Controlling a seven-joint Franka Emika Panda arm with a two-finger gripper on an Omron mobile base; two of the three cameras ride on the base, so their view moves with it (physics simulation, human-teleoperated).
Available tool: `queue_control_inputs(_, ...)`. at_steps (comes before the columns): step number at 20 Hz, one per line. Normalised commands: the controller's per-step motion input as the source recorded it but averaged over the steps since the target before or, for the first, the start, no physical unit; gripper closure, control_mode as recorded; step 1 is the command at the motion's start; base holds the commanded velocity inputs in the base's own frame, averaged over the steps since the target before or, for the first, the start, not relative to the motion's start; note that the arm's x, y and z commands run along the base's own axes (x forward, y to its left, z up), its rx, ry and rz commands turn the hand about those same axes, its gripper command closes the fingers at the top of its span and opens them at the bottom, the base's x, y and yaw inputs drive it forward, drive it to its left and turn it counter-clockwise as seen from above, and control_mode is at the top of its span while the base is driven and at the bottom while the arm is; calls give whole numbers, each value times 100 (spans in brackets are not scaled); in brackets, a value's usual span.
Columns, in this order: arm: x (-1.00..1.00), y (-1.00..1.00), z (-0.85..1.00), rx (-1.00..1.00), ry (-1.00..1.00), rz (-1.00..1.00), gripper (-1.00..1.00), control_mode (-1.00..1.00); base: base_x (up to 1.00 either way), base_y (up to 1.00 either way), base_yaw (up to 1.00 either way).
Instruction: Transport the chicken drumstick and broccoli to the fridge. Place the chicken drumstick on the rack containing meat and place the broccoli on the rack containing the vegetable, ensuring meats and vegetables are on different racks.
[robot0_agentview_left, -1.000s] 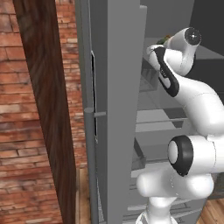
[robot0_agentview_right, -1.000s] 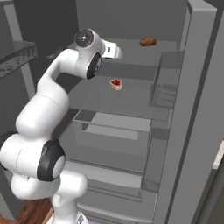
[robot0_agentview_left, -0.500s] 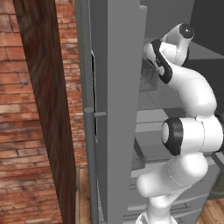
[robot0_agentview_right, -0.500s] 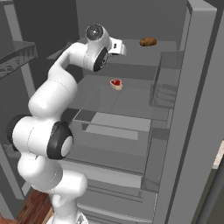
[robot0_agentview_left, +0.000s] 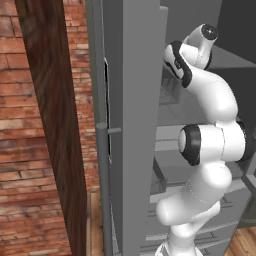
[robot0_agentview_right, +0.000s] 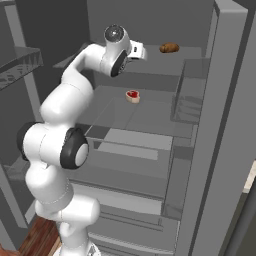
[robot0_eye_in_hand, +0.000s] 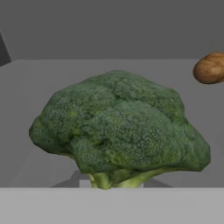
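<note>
The fridge (robot0_agentview_right: 200, 150) stood open, its grey door edge rising along the right of the right base view and its handle side taking the middle of the left base view (robot0_agentview_left: 135, 125). The white arm (robot0_agentview_right: 60, 145) reached up into the upper part of the cabinet, with the hand at about one o'clock from the elbow in the right base view. The gripper (robot0_agentview_right: 141, 51) sat at the level of the top rack (robot0_agentview_right: 165, 62), its fingers closed together and clamped on the broccoli (robot0_eye_in_hand: 118, 131). In the hand view the broccoli loomed close before the camera, its dark-green bumpy head uppermost and its short pale-green stalk (robot0_eye_in_hand: 118, 178) at six o'clock, where the grip took hold. Whether the floret touched the grey shelf surface beneath it could not be told. On that same top rack, at three o'clock from the gripper and a little apart from it, lay a brown oval lump (robot0_agentview_right: 169, 48); the hand view showed it at about two o'clock from the broccoli, near the frame's right edge (robot0_eye_in_hand: 211, 68). One rack lower (robot0_agentview_right: 150, 117), at about six o'clock from the gripper, rested a small red and pale piece of meat (robot0_agentview_right: 132, 96). A clear door bin (robot0_agentview_right: 187, 97) hung at three o'clock from that piece. At nine o'clock in the left base view stood a brick wall (robot0_agentview_left: 25, 165) with a dark wooden post (robot0_agentview_left: 55, 125) in front.
</note>
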Motion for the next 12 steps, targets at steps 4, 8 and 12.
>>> queue_control_inputs(4, 35, 1, -54, 0, 0, 0, 100, -100, 0, 0, 0)
queue_control_inputs(8, 21, 18, -71, -1, 0, 0, -100, -100, 0, 0, 0)
queue_control_inputs(12, 0, 3, -38, 0, 0, 0, -100, -100, 0, 0, 0)
